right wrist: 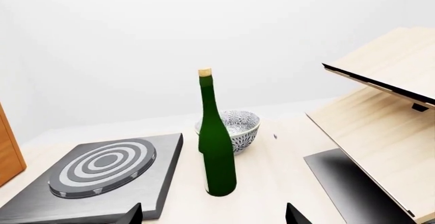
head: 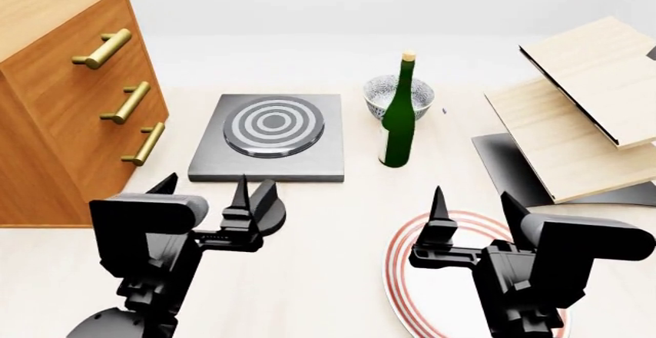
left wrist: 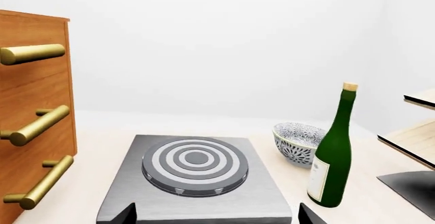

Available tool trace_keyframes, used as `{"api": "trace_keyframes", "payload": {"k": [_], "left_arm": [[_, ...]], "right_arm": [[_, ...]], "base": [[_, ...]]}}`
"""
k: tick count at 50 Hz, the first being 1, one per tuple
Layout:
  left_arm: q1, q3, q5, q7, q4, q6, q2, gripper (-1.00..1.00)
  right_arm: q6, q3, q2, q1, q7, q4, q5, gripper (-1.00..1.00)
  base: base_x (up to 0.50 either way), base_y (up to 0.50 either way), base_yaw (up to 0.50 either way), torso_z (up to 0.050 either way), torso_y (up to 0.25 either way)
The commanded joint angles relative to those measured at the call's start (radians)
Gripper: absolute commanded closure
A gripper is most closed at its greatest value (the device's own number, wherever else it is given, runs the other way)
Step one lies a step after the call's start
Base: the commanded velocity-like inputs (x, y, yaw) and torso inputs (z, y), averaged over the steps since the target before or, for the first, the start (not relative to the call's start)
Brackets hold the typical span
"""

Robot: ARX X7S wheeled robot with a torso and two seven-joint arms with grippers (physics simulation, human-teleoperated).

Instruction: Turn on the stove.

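The stove [head: 210, 161] is a flat dark grey slab with a round ringed burner [head: 273, 125], in the middle of the table. It also shows in the left wrist view [left wrist: 136, 183] and the right wrist view [right wrist: 160, 158]. No knob shows clearly. A dark rounded piece [head: 269, 206] beside my left gripper may be the knob, but I cannot tell. My left gripper [head: 205, 183] is open and empty, just in front of the slab's near edge. My right gripper [head: 474, 200] is open and empty, above a red-rimmed white plate [head: 400, 276].
A wooden drawer cabinet [head: 61, 92] with brass handles stands left of the stove. A green wine bottle [head: 397, 119] and a patterned bowl [head: 382, 92] stand right of it. A tilted wooden shelf rack [head: 584, 107] on a dark base fills the right side.
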Motion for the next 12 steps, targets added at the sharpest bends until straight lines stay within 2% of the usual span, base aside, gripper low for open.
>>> {"api": "trace_keyframes", "payload": {"k": [1,12], "left_arm": [[0.028,-0.021,-0.031,0.005,0.113,-0.069,-0.012,-1.0],[0.032,-0.013,-0.034,-0.003,0.101,-0.057,-0.018,-1.0]], "right_arm": [[-0.005,-0.004,0.005,-0.004,0.009,0.0,0.006,-1.0],[-0.017,-0.008,0.01,-0.007,0.014,0.009,0.009,-1.0]], "base": [[0.0,0.0,0.0,0.0,0.0],[0.0,0.0,0.0,0.0,0.0]]}}
